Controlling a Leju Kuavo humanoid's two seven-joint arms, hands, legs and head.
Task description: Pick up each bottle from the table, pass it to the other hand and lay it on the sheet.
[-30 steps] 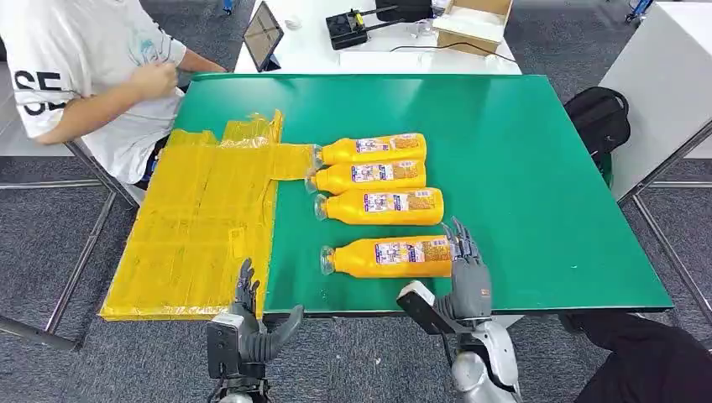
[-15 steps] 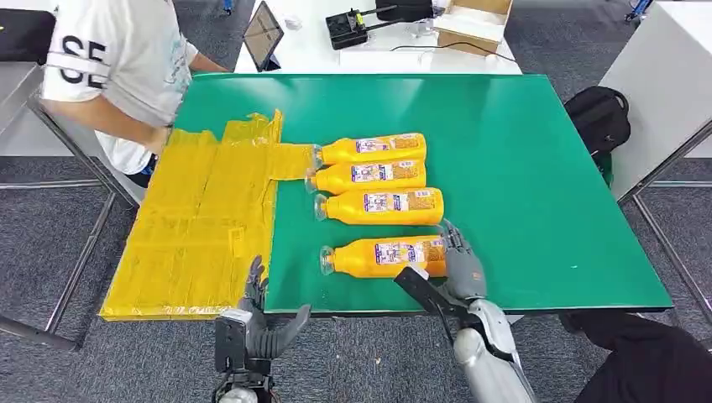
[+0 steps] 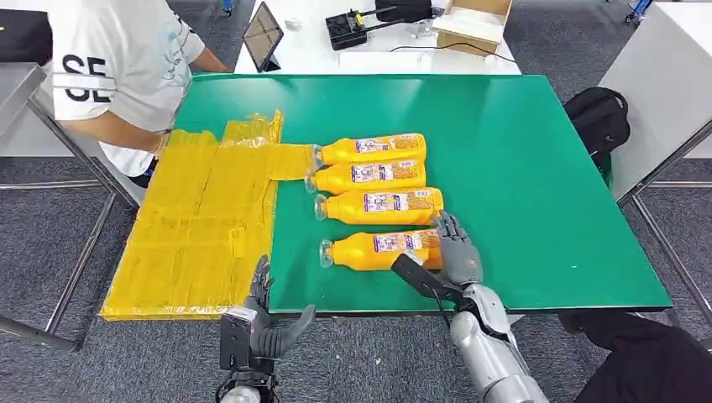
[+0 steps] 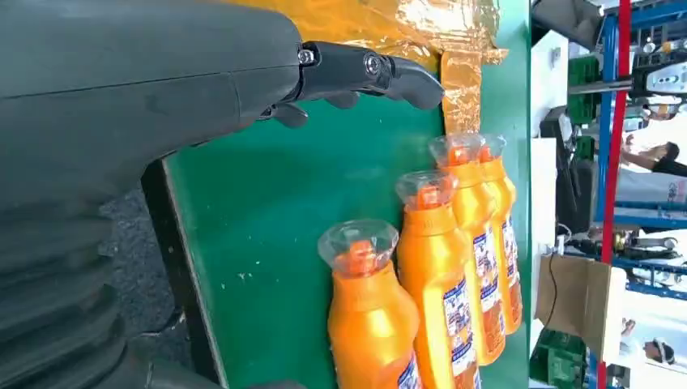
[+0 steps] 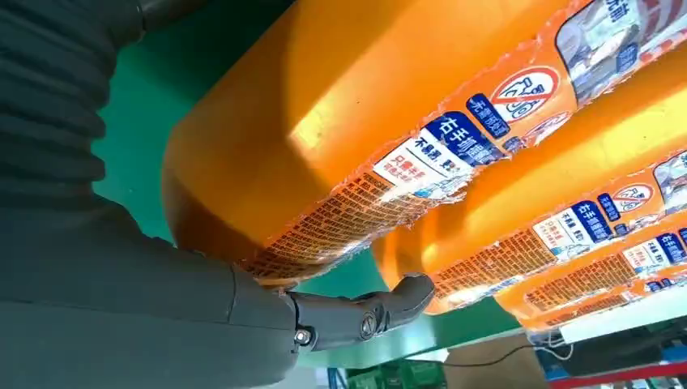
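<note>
Four orange bottles were seen lying on their sides in a row on the green table (image 3: 537,168), caps toward the yellow sheet (image 3: 201,227) at 9 o'clock. The nearest bottle (image 3: 374,251) lay at the front of the row. The right hand (image 3: 453,256) was placed at that bottle's base end, fingers spread over it and thumb alongside; a closed grip was not yet shown, nothing was lifted. In the right wrist view the base was seen just short of the palm. The left hand (image 3: 260,323) was held open and empty off the table's front edge, at 7 o'clock from the bottle. The bottle was judged full, fairly heavy, stiff plastic with a slick label, likely to roll; a hold around the wide body near the base was judged best.
</note>
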